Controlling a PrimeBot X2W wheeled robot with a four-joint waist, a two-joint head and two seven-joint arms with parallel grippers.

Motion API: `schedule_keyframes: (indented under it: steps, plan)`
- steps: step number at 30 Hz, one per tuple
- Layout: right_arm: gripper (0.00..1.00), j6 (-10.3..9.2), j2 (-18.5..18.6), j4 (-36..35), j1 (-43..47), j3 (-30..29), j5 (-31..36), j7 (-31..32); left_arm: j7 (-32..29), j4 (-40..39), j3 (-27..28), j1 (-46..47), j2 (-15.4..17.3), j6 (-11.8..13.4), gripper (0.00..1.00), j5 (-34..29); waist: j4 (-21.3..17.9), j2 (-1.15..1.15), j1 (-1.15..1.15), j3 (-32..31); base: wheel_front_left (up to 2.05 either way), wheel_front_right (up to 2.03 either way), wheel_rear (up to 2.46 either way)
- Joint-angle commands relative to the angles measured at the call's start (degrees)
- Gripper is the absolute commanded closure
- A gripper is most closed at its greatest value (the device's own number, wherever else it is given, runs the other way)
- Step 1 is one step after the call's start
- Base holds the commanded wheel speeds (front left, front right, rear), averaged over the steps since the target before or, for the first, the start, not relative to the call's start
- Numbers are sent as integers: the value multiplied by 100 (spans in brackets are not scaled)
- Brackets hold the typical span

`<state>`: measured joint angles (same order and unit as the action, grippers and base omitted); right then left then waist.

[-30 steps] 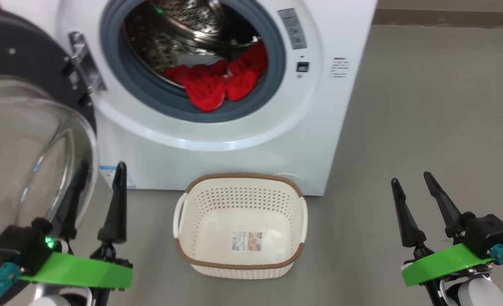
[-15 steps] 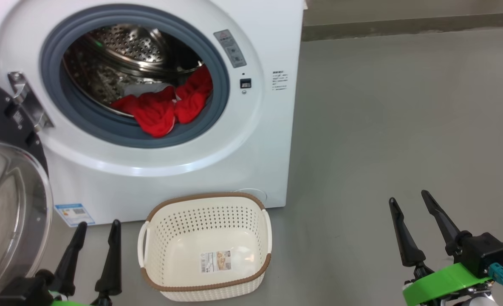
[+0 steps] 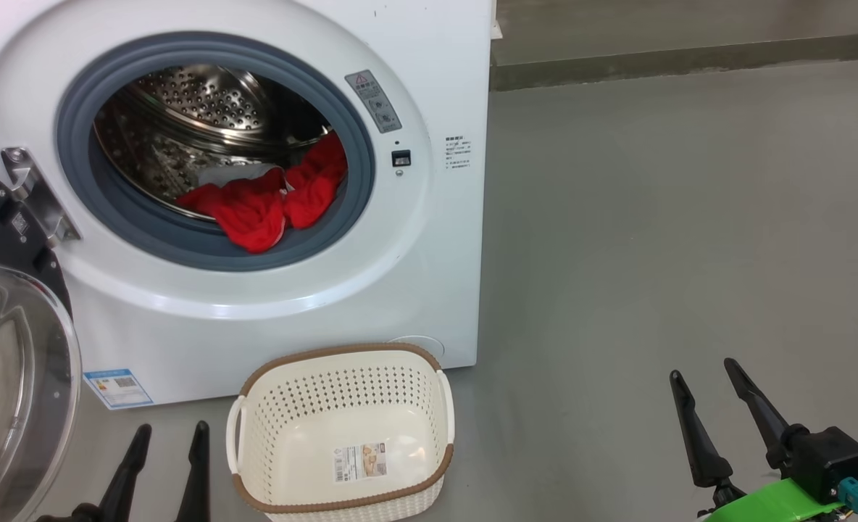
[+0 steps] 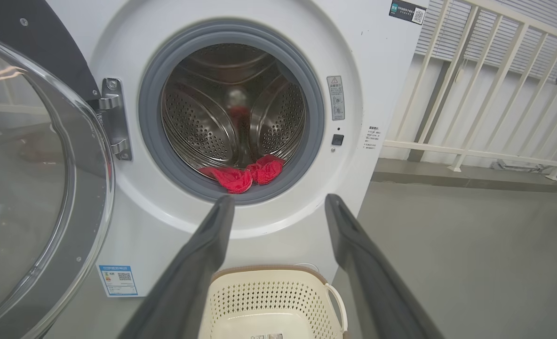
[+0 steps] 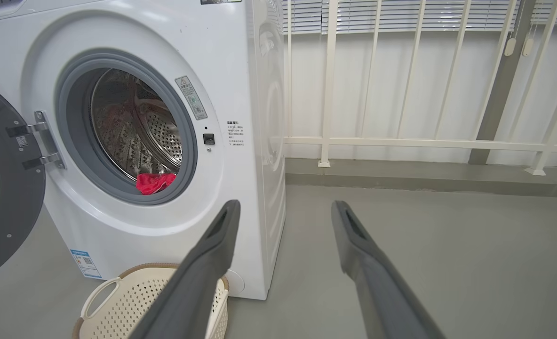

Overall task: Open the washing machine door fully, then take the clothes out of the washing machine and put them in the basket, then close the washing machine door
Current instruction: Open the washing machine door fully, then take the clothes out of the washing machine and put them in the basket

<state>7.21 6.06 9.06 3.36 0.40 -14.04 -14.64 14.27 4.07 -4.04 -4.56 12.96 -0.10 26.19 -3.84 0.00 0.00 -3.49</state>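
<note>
By the washer (image 3: 255,304) | door (image 3: 9,391) hanging wide open | left claw (image 3: 172,428) and right claw (image 3: 702,368) gaping, both empty | clothes (image 3: 255,210) lying at the drum (image 3: 204,101) lip, basket (image 3: 342,391) sitting below | I'm thinking: reaching in low, pinching deep.

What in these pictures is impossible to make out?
Head view: the count of clothes; they lie bunched in one red heap.
Head view: print on the paper label inside the basket; too small.
Head view: much of the washing machine door; cut by the left edge.
Head view: base of the left tool; cut by the bottom edge.
</note>
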Motion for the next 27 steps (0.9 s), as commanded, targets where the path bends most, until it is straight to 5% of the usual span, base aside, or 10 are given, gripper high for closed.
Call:
schedule_keyframes:
  steps: [1,15,27]
  plan:
    - [0,28,103,-185,-80,92,-20,-36,60,-101,209,108,75,-56,0,-100,-6,0,0,0,0,0,0]
    - [0,28,73,-171,-120,145,-41,-36,70,-59,306,136,7,157,0,-312,6,0,0,25,12,-12,0]
    - [0,28,113,-103,-167,199,-82,-36,71,-61,315,180,-22,183,0,-289,15,0,0,2,141,-141,0]
